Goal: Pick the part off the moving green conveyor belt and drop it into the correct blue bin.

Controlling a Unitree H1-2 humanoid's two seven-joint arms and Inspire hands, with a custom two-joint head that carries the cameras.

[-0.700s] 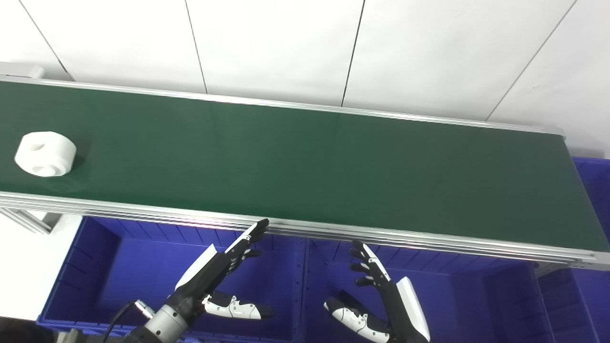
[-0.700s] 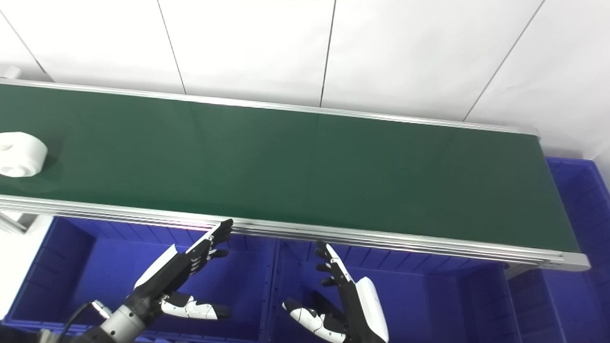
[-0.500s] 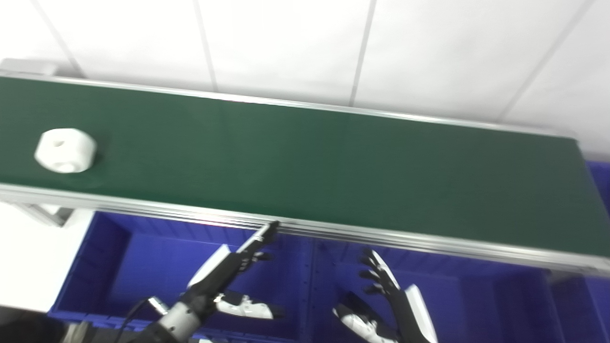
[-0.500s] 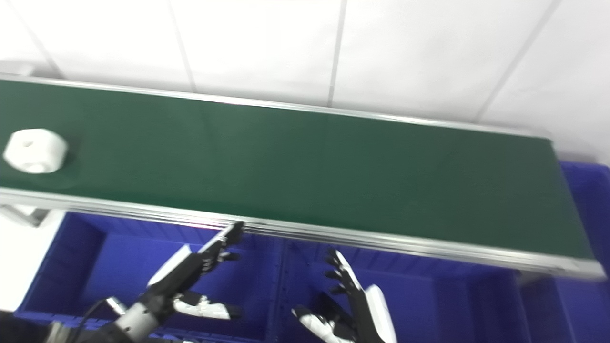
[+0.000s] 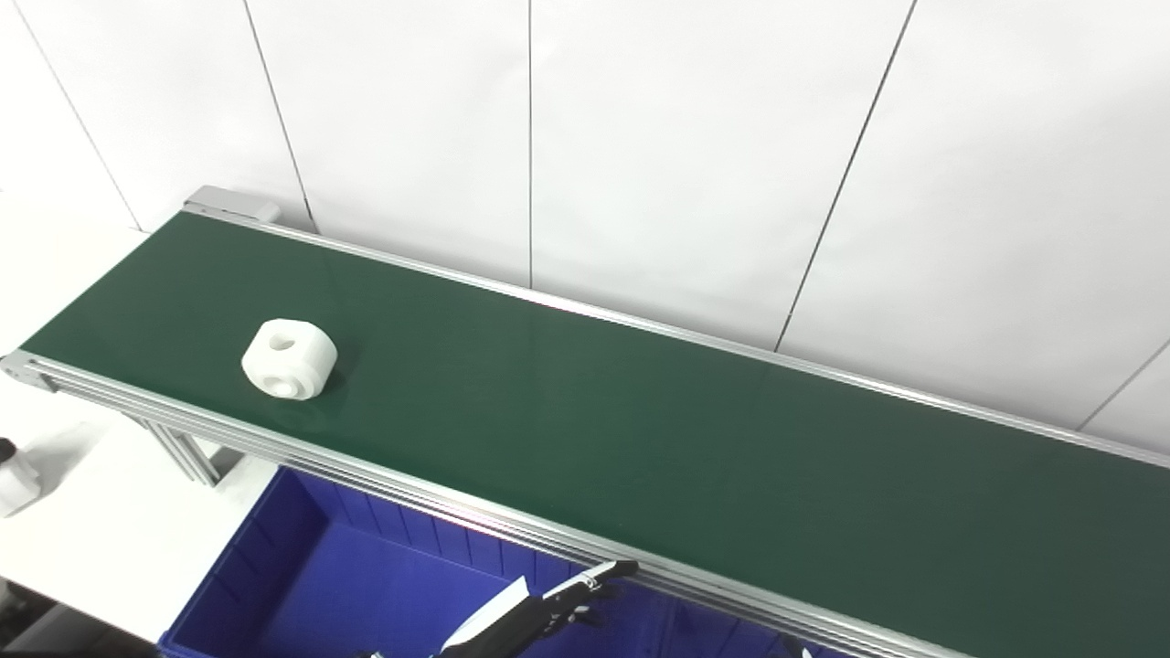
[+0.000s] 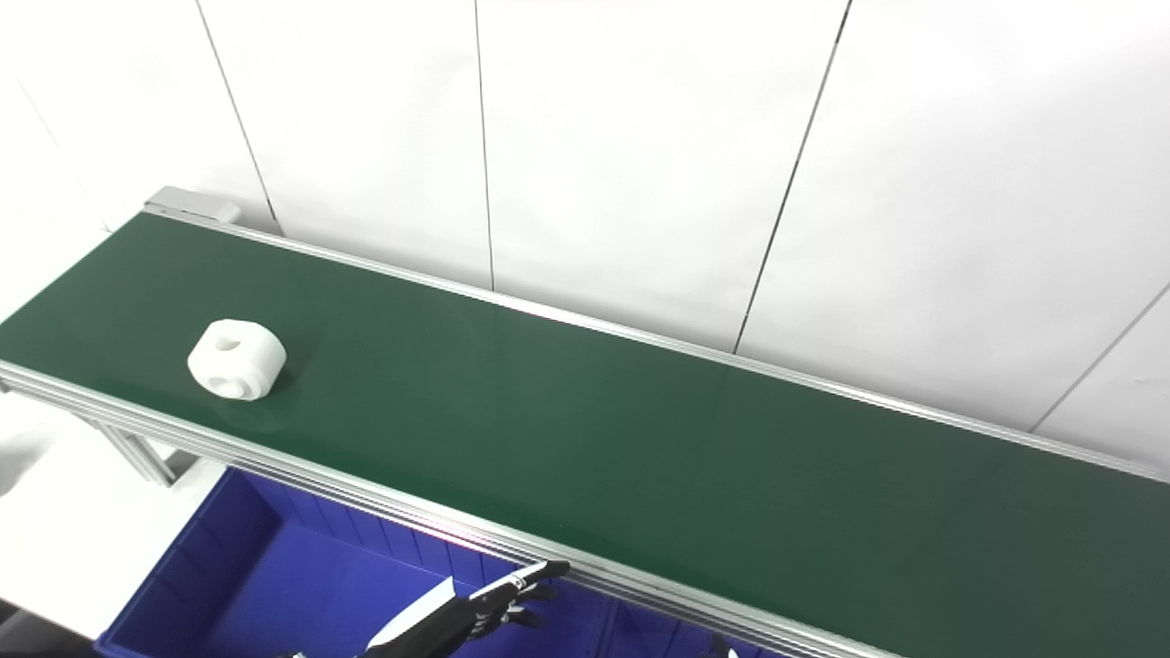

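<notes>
While left hand (image 5: pixel 526 620) hovers, part (image 5: pixel 289 358) lies well apart.

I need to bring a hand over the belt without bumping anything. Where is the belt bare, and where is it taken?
The green conveyor belt is bare from just right of the white part to the picture's right edge, between its two aluminium rails. Only the left end is taken, by the part. The left hand sits below the near rail, over the blue bin.

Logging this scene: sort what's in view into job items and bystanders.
Job items: white part, green conveyor belt, blue bin, left hand holding nothing.
Bystanders: white panelled wall, white object at the left edge, too cropped to identify.
</notes>
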